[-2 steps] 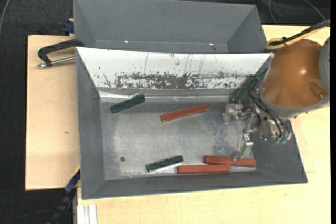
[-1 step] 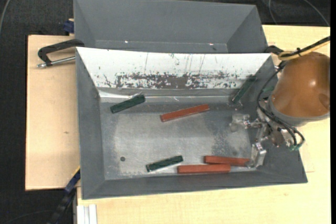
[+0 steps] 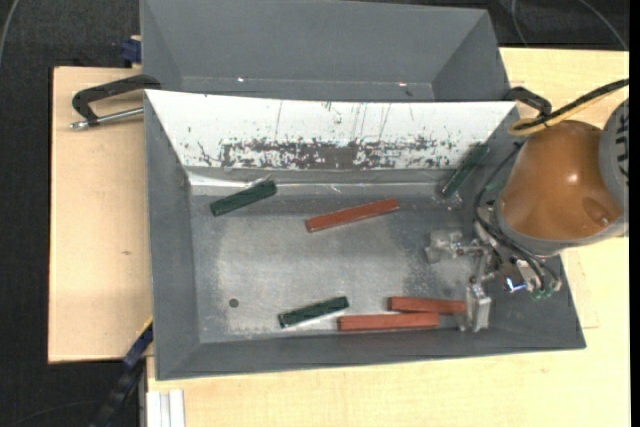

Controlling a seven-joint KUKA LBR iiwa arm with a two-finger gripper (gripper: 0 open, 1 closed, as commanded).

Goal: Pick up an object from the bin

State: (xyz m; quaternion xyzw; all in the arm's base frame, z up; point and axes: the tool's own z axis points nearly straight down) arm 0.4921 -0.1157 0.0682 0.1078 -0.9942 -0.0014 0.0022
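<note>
Grey metal bin [image 3: 170, 245]: six loose sticks on floor.
Gripper [image 3: 462, 277]: 4 o'clock of floor, low, released, fingers spread, nothing seen between them. Orange cover [image 3: 560, 185] on wrist above.
Short red-brown stick [image 3: 425, 305]: 5 o'clock, right end just beside lower finger [image 3: 479, 310].
Long red-brown stick [image 3: 390, 322]: just beside short one, toward front wall, near-parallel.
Green stick [image 3: 313, 312]: 6 o'clock, near long stick's left end.
Tilted red-brown stick [image 3: 352, 215]: 12 o'clock.
Second green stick [image 3: 243, 198]: 10 o'clock.
Third green stick [image 3: 462, 177]: 2 o'clock, back corner.

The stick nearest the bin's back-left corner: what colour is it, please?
The stick is dark green, in the camera view.
</note>
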